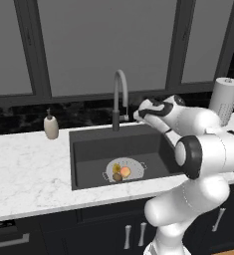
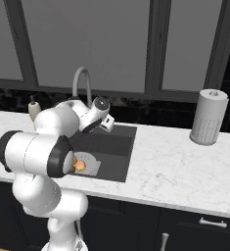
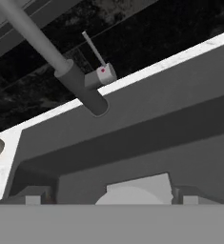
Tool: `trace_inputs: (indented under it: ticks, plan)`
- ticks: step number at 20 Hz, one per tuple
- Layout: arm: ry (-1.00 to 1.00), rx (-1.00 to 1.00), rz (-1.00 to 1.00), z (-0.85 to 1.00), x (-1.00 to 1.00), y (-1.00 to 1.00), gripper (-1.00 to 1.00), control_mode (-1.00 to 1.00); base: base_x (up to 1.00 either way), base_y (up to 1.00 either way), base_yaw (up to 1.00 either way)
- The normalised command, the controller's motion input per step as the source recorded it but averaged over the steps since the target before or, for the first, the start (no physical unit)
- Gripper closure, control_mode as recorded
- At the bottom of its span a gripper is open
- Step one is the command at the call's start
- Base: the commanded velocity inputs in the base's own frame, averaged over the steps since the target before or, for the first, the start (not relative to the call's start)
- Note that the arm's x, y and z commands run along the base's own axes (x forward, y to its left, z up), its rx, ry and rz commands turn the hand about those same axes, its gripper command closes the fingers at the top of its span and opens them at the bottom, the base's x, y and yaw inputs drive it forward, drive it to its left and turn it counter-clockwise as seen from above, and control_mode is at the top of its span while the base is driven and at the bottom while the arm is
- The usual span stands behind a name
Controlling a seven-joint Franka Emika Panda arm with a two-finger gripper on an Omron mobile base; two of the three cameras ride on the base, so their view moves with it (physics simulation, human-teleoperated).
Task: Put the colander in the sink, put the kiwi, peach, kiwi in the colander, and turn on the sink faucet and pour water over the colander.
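The pale grey-white perforated colander [image 1: 124,171] lay on the floor of the dark grey rectangular sink [image 1: 88,149], with the orange-pink peach [image 1: 125,172] and two duller small fruits inside. The gripper [image 1: 137,115] hovered just beside the tall grey gooseneck faucet [image 1: 119,94]; whether its fingers were parted or closed could not be told.

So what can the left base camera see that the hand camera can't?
Left base view alone: the peach and two duller fruits inside the colander, the whole arching spout, the paper towel roll, and the white arm reaching toward the faucet.

Hand view alone: a close look at the thin lever sticking out from the faucet's base, with a small red dot.

Both share: the sink, the colander, the sink faucet, the marble counter and the soap bottle.
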Motion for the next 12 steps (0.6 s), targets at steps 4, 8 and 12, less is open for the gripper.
trace_inputs:
  ticks: [4,8,12]
  plan:
    - [-0.03,0.13,0.02,0.07,0.42,0.0,-1.0,-1.0,0.0,0.0,0.0]
    - [-0.02,0.13,0.02,0.0,0.53,0.01,-1.0,-1.0,0.0,0.0,0.0]
    - [-0.01,0.12,0.01,0.02,0.57,0.1,-1.0,-1.0,0.0,0.0,0.0]
